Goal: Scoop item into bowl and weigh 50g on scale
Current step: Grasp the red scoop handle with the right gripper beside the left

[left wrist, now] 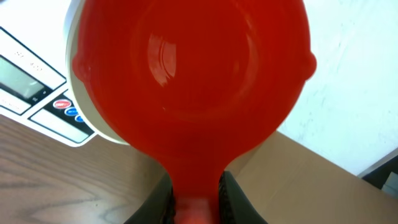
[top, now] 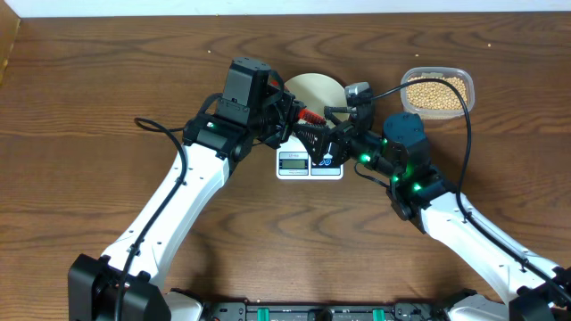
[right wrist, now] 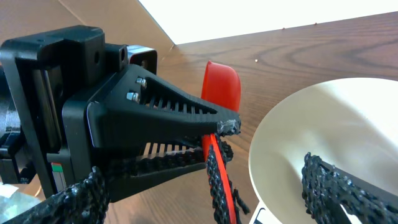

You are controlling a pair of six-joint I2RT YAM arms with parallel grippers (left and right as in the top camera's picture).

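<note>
The tan beans (top: 435, 92) lie in a clear tub at the back right. The cream bowl (top: 314, 87) stands on the white scale (top: 310, 164); no beans show in it in the right wrist view (right wrist: 323, 124). My left gripper (top: 299, 120) is shut on the handle of a red scoop (top: 311, 115). In the left wrist view the scoop (left wrist: 193, 68) is empty and hangs by the bowl's rim (left wrist: 71, 68) and the scale (left wrist: 25, 81). My right gripper (top: 335, 143) is open, one finger over the bowl, the scoop's handle between its fingers (right wrist: 202, 174).
The clear plastic tub (top: 464, 82) stands to the right of the bowl. The two grippers are crowded together over the scale's front. A cardboard edge (top: 7, 45) shows at the far left.
</note>
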